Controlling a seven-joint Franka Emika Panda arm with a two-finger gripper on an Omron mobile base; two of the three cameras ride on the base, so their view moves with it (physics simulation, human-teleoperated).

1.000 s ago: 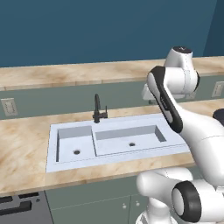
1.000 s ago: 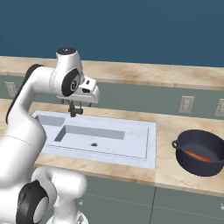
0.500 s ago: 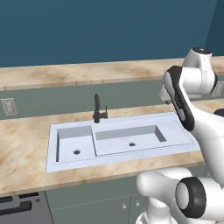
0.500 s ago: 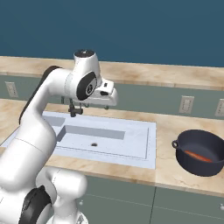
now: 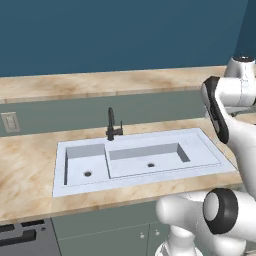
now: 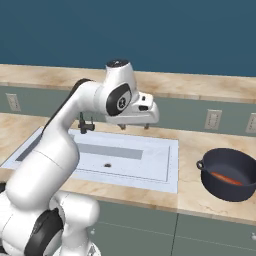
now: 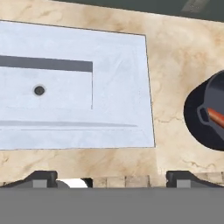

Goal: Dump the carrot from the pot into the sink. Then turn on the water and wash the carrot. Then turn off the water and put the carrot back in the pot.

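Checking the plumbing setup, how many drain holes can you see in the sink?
2. One drain hole sits in the narrower basin under the faucet; the other drain hole sits in the wider basin of the sink. None looks hidden.

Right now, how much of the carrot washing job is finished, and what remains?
Nothing looks done yet. The small orange carrot lies inside the round dark pot, which stands on the counter to the right of the pale blue-grey sink. No water runs from the black faucet. In hand: the open gripper hangs above the sink's right part, holding nothing. Left: dumping, washing, shutting the water, returning the carrot.
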